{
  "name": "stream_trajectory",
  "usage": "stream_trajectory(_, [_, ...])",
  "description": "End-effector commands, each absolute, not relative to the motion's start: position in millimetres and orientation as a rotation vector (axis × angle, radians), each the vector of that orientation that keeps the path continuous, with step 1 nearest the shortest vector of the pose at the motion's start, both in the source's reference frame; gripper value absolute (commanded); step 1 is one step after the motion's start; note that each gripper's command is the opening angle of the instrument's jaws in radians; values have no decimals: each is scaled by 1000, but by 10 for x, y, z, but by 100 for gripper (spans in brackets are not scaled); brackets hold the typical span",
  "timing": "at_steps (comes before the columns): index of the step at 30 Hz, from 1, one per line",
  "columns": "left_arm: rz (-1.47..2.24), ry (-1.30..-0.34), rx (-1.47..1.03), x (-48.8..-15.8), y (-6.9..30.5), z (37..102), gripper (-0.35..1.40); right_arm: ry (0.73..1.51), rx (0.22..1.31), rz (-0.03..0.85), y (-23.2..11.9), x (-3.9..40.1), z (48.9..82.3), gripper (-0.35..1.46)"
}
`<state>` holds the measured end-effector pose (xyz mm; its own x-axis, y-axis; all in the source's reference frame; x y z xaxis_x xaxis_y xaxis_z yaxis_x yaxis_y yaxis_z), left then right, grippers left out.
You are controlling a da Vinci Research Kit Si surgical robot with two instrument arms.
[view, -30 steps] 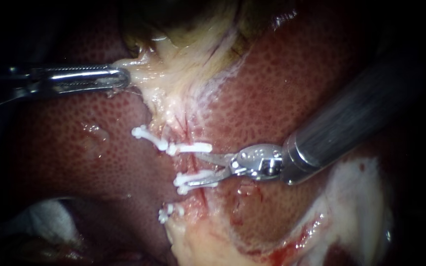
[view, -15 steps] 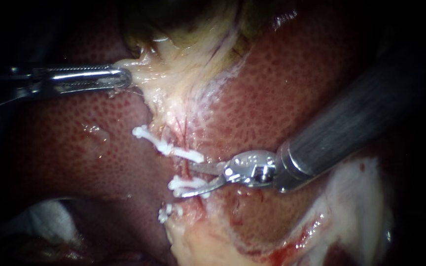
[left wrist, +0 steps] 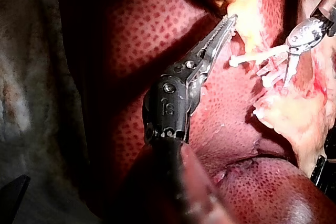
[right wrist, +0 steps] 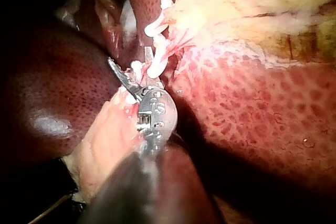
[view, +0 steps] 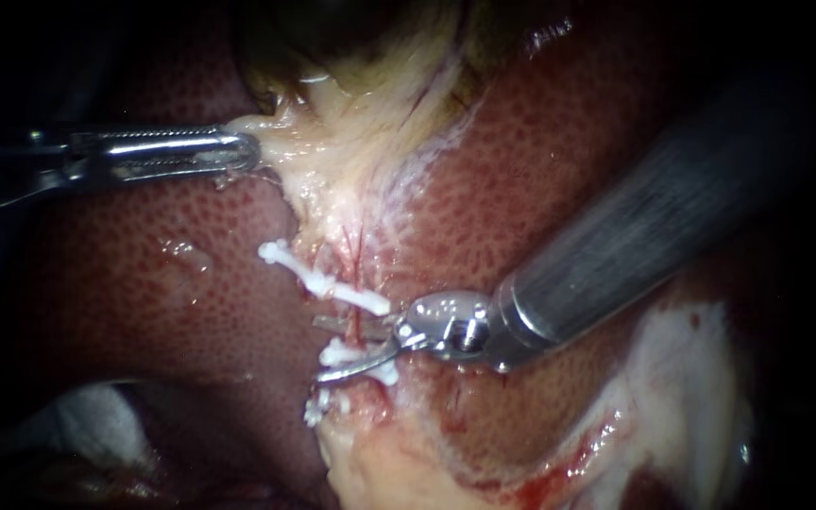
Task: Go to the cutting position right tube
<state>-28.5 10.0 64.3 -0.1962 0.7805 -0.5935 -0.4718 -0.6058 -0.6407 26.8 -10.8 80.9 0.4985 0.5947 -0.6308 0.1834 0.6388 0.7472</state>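
Your light hits centre only; edges sink to black. Pale white cloth-like patch [view: 87,416] sits in shadow, lower left. Dull grey mottled surface [left wrist: 29,98] borders dark red speckled liver [left wrist: 131,40].

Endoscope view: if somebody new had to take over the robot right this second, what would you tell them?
The left instrument is shut on the pale tissue above the clips.
The right instrument is open, straddling the tube that runs over the liver.
The upper clip sits just above the opening, the middle clip lies against the lower blade, and the lowest clip is below both.
Done: the right instrument is at the tube.
Left: the tube is not yet cut. It is probably wise to check that the lower blade clears the middle clip before closing.
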Motion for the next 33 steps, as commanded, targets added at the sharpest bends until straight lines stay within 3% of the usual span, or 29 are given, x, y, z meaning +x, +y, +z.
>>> stream_trajectory(1, [1902, -404, -1207, -285, 100, 643, -35, 1054, 878, 304, -107, 270, 810, 115])
stream_trajectory(7, [1902, -407, -1208, -286, 100, 642, -35, 1095, 906, 356, -101, 275, 816, 115])
stream_trajectory(33, [1902, -406, -1207, -287, 100, 642, -35, 1108, 926, 374, -99, 277, 818, 101])
